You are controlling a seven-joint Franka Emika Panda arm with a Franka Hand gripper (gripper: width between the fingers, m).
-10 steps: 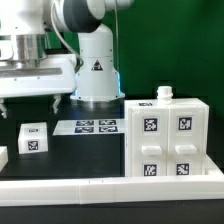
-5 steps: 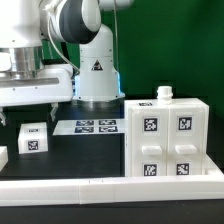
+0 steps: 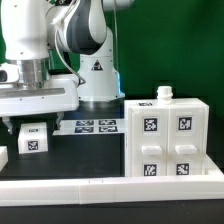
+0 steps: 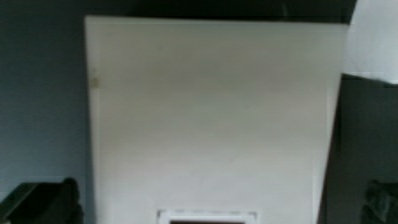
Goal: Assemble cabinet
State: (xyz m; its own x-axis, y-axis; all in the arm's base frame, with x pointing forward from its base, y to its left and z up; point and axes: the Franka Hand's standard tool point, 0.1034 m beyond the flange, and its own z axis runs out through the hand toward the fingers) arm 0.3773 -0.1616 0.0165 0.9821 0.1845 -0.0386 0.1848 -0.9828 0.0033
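Note:
The cabinet [image 3: 166, 140] is the big white box at the exterior view's right, with square tagged fronts and a small white knob [image 3: 164, 95] on top. A small white block [image 3: 33, 138] with two tags lies on the black table at the left. My gripper [image 3: 33, 123] is open around it, one finger on each side. In the wrist view the white part [image 4: 214, 110] fills the picture between my dark fingers [image 4: 43, 202], with a tag edge showing near the gripper [image 4: 214, 206]. Nothing is held.
The marker board [image 3: 98, 126] lies flat between the block and the cabinet. The white robot pedestal [image 3: 97, 78] stands behind it. A white rail [image 3: 110, 186] runs along the front edge. Another small white piece [image 3: 3, 158] sits at the far left.
The arm has come down over the small white block, and the fingers now hang on either side of it. The cabinet and the block have not moved.

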